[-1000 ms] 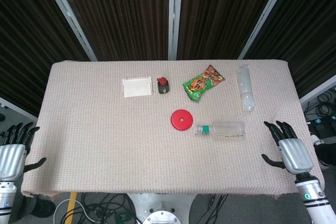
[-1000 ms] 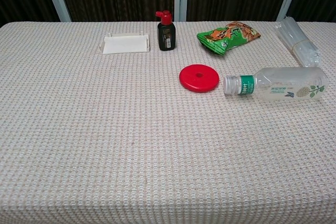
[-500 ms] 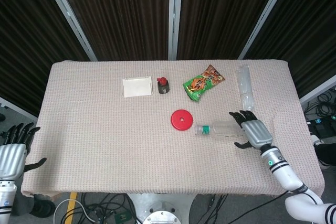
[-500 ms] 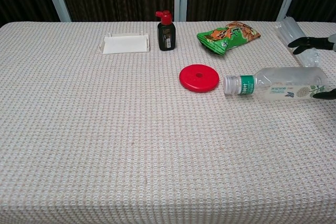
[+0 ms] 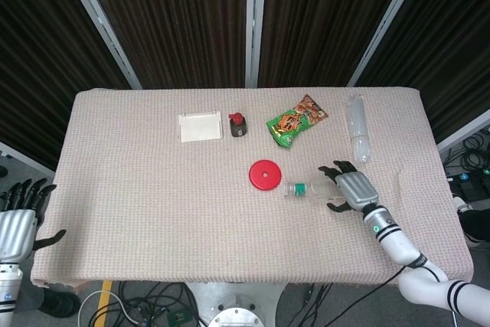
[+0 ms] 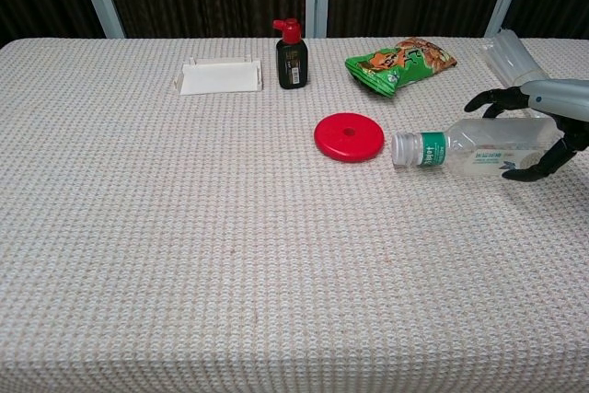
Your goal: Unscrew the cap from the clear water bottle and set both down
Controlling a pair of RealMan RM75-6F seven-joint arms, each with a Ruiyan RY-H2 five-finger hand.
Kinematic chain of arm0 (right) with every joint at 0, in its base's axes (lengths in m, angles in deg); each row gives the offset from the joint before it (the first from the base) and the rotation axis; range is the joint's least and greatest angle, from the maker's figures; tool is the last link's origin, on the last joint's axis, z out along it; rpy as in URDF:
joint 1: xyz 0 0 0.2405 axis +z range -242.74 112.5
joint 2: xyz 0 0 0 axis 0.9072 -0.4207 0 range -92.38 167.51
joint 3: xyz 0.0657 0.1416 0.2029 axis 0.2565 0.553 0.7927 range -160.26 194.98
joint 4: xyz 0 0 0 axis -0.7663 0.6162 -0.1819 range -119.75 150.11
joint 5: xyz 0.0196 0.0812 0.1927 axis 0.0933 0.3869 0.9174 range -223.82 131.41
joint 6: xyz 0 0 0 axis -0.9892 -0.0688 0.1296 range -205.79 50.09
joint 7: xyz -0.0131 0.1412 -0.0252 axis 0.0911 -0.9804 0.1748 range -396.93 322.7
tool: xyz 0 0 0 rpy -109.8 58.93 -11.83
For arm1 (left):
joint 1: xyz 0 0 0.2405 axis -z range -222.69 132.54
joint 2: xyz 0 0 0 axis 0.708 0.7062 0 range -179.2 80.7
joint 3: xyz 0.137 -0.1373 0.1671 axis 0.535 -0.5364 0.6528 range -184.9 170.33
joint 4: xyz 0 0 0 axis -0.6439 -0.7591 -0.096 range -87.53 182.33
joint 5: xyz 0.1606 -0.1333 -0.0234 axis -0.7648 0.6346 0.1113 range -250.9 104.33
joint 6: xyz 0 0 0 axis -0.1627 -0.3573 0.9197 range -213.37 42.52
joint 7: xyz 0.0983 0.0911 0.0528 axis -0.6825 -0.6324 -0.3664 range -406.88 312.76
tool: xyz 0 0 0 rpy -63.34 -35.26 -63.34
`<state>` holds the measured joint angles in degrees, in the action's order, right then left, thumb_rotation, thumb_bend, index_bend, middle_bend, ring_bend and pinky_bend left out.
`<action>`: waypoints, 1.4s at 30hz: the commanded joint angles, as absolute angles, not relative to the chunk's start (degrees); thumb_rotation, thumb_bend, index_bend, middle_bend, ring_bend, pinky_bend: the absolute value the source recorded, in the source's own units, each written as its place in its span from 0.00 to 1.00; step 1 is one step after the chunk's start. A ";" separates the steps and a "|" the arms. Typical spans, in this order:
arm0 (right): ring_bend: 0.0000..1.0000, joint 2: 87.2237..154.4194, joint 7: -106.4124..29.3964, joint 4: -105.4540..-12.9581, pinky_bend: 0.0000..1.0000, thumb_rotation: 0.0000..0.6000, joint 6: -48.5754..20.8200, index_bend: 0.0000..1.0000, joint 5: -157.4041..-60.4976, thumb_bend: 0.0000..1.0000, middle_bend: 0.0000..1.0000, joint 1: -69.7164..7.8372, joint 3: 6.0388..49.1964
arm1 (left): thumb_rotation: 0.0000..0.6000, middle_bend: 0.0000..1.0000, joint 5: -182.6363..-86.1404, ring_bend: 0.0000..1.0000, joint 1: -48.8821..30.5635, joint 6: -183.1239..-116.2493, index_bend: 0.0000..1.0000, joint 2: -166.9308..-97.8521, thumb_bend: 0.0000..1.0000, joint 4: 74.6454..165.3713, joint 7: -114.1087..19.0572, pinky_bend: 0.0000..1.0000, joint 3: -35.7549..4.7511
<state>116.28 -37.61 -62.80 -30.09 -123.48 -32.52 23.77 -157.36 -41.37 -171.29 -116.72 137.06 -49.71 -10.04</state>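
The clear water bottle (image 5: 310, 188) (image 6: 469, 147) lies on its side right of the table's middle, green label near the neck. Its whitish cap (image 6: 402, 148) (image 5: 289, 188) is still on and points left toward a red disc. My right hand (image 5: 348, 188) (image 6: 538, 117) hovers over the bottle's base end. Its fingers are spread past the far side and the thumb reaches down the near side, not closed on it. My left hand (image 5: 17, 227) hangs off the table's front left corner with fingers apart, holding nothing.
A red disc (image 5: 265, 174) (image 6: 349, 136) lies just left of the cap. Along the back sit a white tray (image 5: 200, 126), a small dark pump bottle (image 5: 237, 124), a green snack bag (image 5: 295, 120) and a clear plastic sleeve (image 5: 357, 137).
My right hand has travelled left from the table's right edge to straddle the bottle's base end. The bottle and my left hand have not moved.
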 commanded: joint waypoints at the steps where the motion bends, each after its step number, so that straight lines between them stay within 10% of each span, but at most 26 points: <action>1: 0.07 116.34 -38.35 -62.41 0.09 1.00 -29.65 0.16 -123.81 0.17 0.25 -32.62 23.49 | 1.00 0.09 -157.38 0.00 -41.35 -171.28 0.16 -116.74 0.04 137.05 -49.73 0.00 -10.04; 17: 0.30 119.47 -52.29 -57.08 0.40 1.00 -19.43 0.53 -133.15 0.34 0.44 -33.34 21.94 | 1.00 0.09 -161.73 0.00 -39.01 -170.58 0.16 -115.47 0.03 138.48 -48.37 0.00 -9.92; 28: 0.30 124.39 -74.86 -53.99 0.41 1.00 -5.45 0.54 -142.66 0.39 0.45 -33.03 21.35 | 1.00 0.09 -174.87 0.00 -29.67 -168.97 0.16 -114.77 0.03 141.33 -37.21 0.00 -11.18; 42: 0.30 128.40 -84.15 -56.69 0.41 1.00 -9.35 0.54 -143.28 0.40 0.45 -26.18 22.02 | 1.00 0.09 -177.33 0.00 -16.94 -165.37 0.16 -123.21 0.03 140.76 -31.06 0.00 -17.06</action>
